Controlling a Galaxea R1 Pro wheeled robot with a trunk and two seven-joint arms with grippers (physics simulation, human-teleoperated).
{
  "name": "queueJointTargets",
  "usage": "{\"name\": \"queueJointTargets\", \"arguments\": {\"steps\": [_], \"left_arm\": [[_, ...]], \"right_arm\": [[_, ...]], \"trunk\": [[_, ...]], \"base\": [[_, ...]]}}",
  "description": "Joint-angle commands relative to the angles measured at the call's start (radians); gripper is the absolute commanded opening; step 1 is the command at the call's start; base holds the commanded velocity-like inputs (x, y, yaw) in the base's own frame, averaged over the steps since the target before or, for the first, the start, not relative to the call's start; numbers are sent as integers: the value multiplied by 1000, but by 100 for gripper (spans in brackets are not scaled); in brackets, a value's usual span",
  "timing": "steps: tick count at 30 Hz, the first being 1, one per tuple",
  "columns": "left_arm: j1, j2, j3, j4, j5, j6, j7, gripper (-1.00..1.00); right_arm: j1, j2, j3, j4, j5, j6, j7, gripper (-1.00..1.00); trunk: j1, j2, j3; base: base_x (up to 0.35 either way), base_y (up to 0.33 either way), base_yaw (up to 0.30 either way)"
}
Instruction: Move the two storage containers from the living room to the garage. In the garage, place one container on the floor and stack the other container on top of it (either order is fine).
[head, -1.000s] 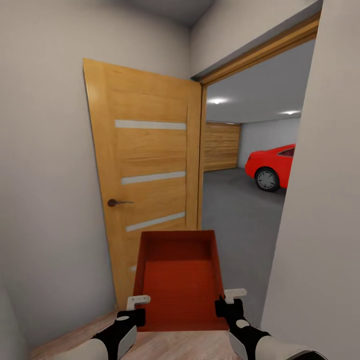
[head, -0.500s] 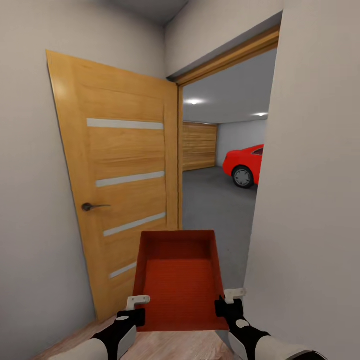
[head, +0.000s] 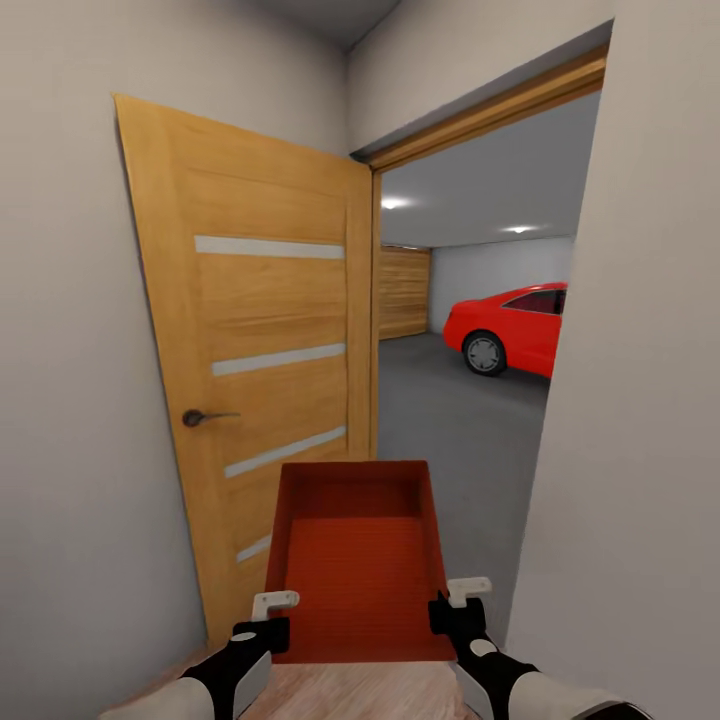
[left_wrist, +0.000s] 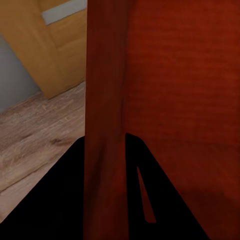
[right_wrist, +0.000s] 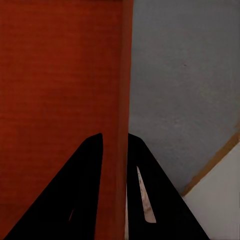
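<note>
Container (head: 355, 560) out front, between left gripper (head: 268, 618) and right gripper (head: 452, 605), one on each side wall. Open door (head: 260, 360) ahead to the left, doorway just right of it. Garage floor (head: 455, 440) beyond, car (head: 510, 328) far right, wall (head: 640, 450) close on the right.
</note>
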Motion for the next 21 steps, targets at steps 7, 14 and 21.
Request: {"name": "queueJointTargets", "arguments": {"steps": [7, 14, 21], "left_arm": [[0, 1, 2, -6, -1, 1, -33, -100], [0, 1, 2, -6, -1, 1, -33, -100], [0, 1, 2, -6, -1, 1, -33, -100]], "right_arm": [[0, -1, -35, 3, 2, -1, 1, -100], [0, -4, -35, 3, 2, -1, 7, -100], [0, -4, -35, 3, 2, -1, 8, -100]], "trunk": [[0, -1, 0], [0, -1, 0], [0, -1, 0]], "base": [[180, 279, 0], [306, 124, -31], [320, 89, -264]]}}
